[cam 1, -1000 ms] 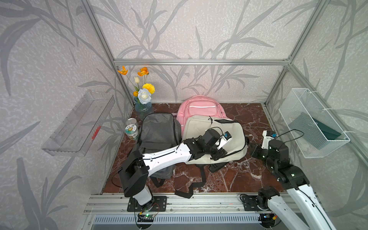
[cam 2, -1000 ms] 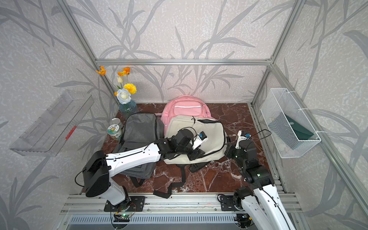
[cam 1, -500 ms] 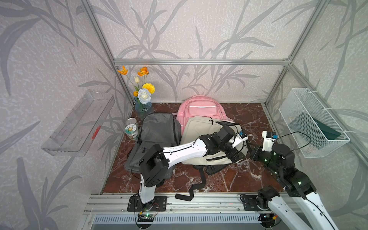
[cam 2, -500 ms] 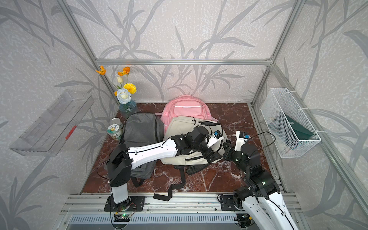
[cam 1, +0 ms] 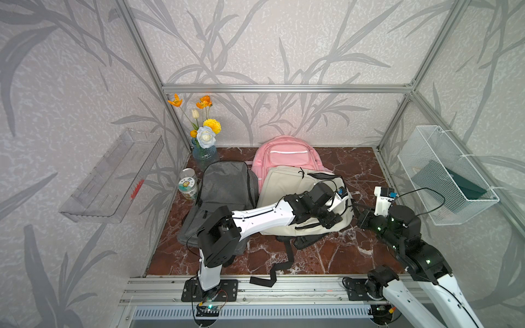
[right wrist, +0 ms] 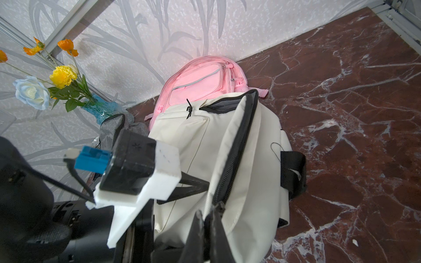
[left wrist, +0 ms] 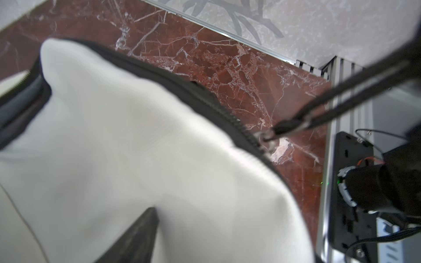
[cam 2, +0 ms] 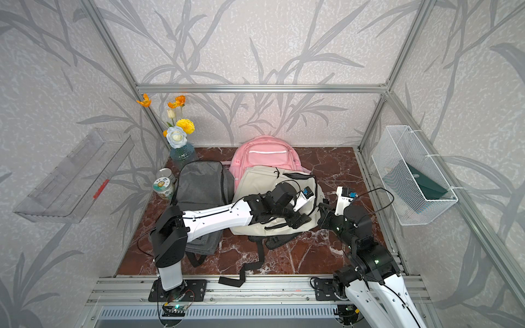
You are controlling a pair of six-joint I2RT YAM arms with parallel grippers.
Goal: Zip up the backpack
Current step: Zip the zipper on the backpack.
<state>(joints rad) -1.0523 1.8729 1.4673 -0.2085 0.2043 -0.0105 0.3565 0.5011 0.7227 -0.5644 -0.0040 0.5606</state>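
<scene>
Currently, right gripper [right wrist: 206,210] fingers [right wrist: 196,227] pinched tight on zipper pull [left wrist: 287,126] of cream backpack [cam 1: 287,181]; zip partly undone, grey lining visible. Left gripper [cam 1: 331,221] rests on backpack front near zip; finger spread cannot be told. Backpack lies on bench [cam 1: 355,162], overlapping pink backpack [cam 1: 284,153], beside grey backpack [cam 1: 227,187]. Wire basket [cam 1: 417,159] on right wall holds dark green item [cam 1: 466,184].

Robot lab test cell, staged to look like a home. Aluminium frame [cam 1: 284,88], leaf-print wall panels [cam 1: 284,42], marble-look floor [cam 1: 358,164]. Two robot arms [cam 1: 261,217] bolted to front rail [cam 1: 284,287]. Props: wire basket [cam 1: 426,159], clear shelf [cam 1: 113,176], vase of flowers [cam 1: 205,154].
</scene>
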